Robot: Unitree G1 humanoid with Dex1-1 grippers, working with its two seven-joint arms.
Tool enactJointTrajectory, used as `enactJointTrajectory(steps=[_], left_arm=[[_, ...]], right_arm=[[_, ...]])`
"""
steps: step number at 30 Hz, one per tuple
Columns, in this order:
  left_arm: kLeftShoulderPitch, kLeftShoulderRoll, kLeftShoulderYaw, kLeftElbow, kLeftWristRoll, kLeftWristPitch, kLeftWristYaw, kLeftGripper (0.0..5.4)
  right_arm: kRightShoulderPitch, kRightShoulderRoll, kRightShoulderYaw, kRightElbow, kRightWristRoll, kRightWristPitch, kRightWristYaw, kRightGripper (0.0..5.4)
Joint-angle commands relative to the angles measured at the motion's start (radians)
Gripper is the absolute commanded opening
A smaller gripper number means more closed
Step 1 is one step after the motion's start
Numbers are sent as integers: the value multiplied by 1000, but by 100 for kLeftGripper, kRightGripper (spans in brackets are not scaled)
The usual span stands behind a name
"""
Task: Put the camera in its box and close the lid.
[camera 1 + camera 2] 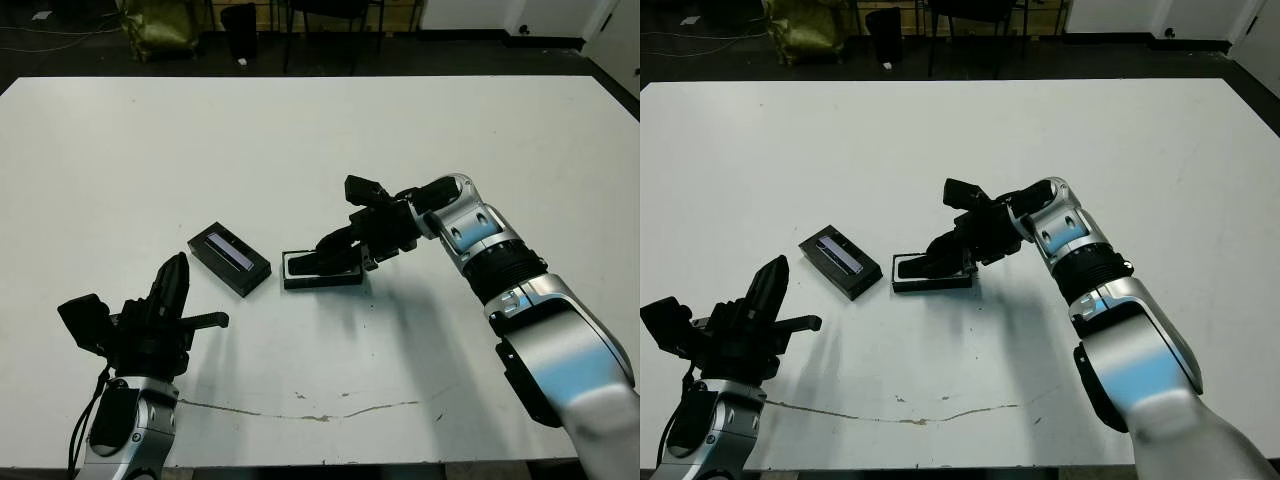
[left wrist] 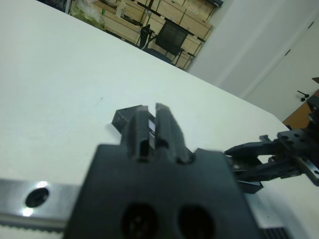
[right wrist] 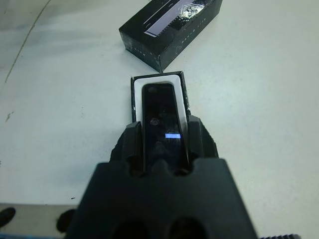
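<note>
Camera (image 3: 160, 115) between right claw's (image 3: 160, 142) fingers

Right gripper (image 3: 160, 144): its two black fingers (image 3: 130, 142) flank the camera (image 3: 160, 119), one on each long side, touching it. The camera lies lengthwise over the white lining of the box (image 3: 137, 92), its far end within the tray's rim. Beyond the box, just apart, the lid (image 3: 172, 27) rests askew on the white table (image 3: 259, 99), stripe upward.
</note>
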Motion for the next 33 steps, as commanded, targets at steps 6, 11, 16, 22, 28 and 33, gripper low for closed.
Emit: enactJointTrajectory(steps=[6, 11, 16, 22, 28, 33], left_arm=[[20, 0, 0, 2, 7, 10, 6, 0], [19, 1, 1, 4, 9, 12, 8, 0], [19, 2, -1, 2, 14, 14, 12, 0], [17, -1, 3, 9, 2, 8, 5, 0], [16, 7, 0, 10, 9, 7, -2, 0], [15, 7, 0, 12, 16, 8, -1, 0]], right_arm=[[27, 31, 51, -25, -44, -4, -8, 72], [34, 43, 65, -20, -46, -36, 7, 72], [7, 40, 85, 34, -49, -267, 83, 154], [-21, 38, 96, 66, -69, -302, 99, 285], [-18, 37, 89, 67, -66, -301, 106, 417], [-20, 41, 80, 87, -63, -345, 99, 530]])
